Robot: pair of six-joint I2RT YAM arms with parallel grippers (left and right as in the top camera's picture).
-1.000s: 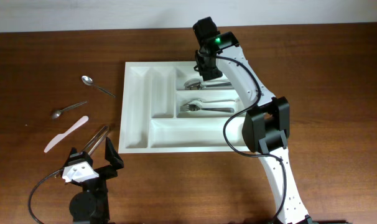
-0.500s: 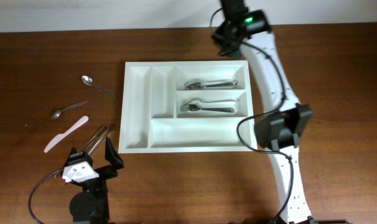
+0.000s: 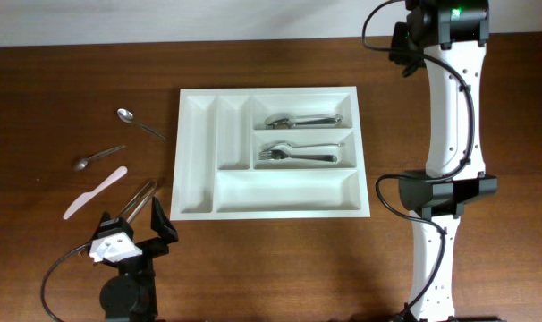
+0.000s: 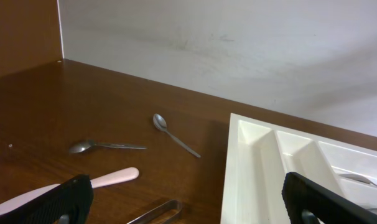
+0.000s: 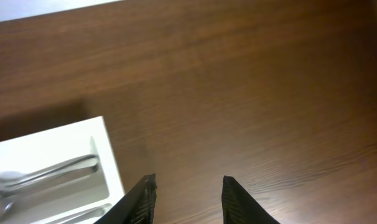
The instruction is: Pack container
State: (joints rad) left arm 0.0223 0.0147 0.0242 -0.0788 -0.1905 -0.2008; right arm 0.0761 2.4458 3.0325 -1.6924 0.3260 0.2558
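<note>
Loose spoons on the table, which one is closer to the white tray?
The rear spoon; its handle points toward the tray. The front spoon lies further left, beside the pale plastic knife.

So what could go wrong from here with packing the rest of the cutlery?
The tongs and knife lie close together just ahead of the open left gripper; grabbing one could knock the other. The far spoon and near spoon lie flat on the wood, so a pinch may slip. A low carry could catch the left wall of the tray.
</note>
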